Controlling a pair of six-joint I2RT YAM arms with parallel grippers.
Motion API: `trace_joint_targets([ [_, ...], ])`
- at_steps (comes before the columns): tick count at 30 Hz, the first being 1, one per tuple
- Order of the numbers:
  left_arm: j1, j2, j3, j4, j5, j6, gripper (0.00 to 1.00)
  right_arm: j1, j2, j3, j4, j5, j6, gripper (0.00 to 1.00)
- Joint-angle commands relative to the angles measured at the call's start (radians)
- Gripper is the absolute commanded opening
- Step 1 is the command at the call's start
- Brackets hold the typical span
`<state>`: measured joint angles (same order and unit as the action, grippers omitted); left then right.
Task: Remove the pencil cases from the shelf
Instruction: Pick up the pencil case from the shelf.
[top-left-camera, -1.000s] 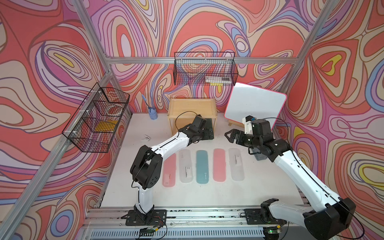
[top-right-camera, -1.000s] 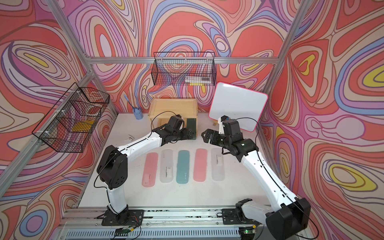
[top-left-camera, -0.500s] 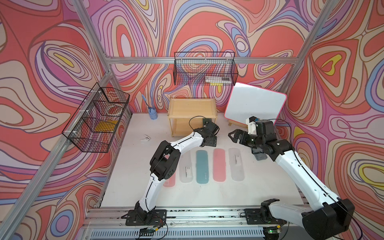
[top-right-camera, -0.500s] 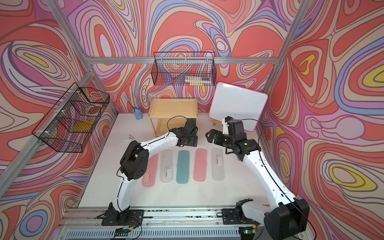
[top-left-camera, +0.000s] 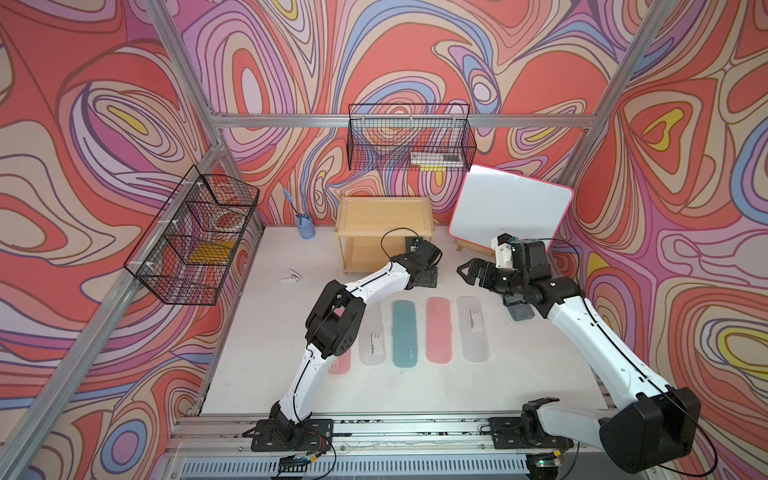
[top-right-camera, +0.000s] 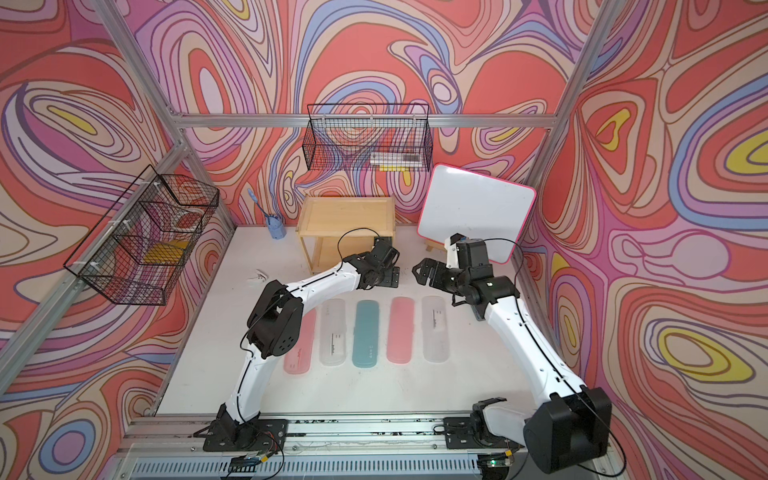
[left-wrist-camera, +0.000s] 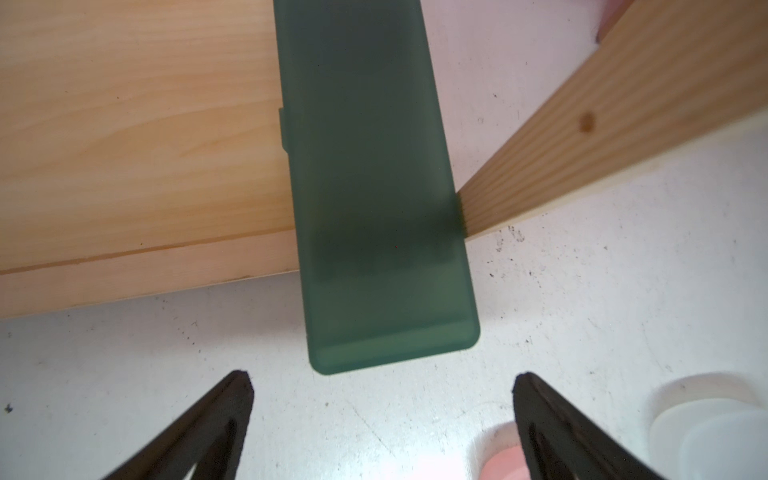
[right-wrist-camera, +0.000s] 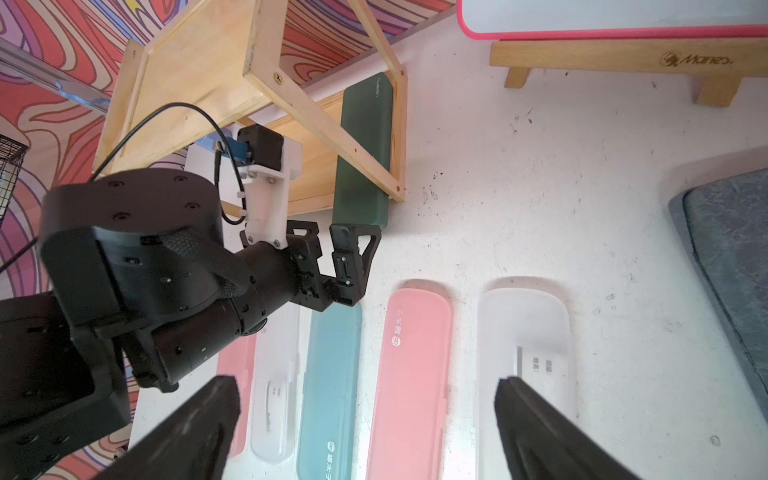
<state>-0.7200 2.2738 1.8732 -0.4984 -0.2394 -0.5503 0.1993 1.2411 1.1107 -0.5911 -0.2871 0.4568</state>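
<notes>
Dark green pencil case (right-wrist-camera: 363, 158) is on the lower tier of the shelf (top-left-camera: 382, 216), at the shelf end nearest the whiteboard (top-left-camera: 511, 212). It lies flat along the side rail, with its near end poking out past the shelf's front edge over the table (top-left-camera: 291, 332). Left gripper (left-wrist-camera: 382, 376) is low in front of the shelf and lined up with that protruding end. Its jaws are spread wide and its tips stop just short of the case, with no contact and nothing held. Right gripper (top-left-camera: 467, 270) is also spread wide and empty, hovering over the table off the same shelf end and pointing toward the shelf. Five more lie flat on the table in front of the shelf, side by side with their long axes toward it: pink case (top-left-camera: 340, 363) (partly under the left arm), whitish case (top-left-camera: 372, 345), teal case (top-left-camera: 404, 332), second pink case (top-left-camera: 439, 330), second whitish case (top-left-camera: 471, 328). Grey fuzzy block (right-wrist-camera: 739, 270) lies on the table past that last one.
</notes>
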Motion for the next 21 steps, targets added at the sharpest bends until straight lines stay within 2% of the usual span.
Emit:
trace_joint_targets([
  [1, -0.003, 0.048, 0.044, 0.013, -0.027, -0.016, 0.99, -0.011, 0.016, -0.007, 0.013, -0.023, -0.013, 0.98],
  [18, 0.004, 0.132, 0.12, 0.013, -0.064, -0.051, 0.99, -0.021, 0.066, 0.026, -0.007, -0.046, -0.043, 0.98],
  [21, 0.007, 0.137, 0.119, 0.017, -0.065, -0.057, 0.96, -0.023, 0.07, 0.026, -0.003, -0.047, -0.044, 0.98],
])
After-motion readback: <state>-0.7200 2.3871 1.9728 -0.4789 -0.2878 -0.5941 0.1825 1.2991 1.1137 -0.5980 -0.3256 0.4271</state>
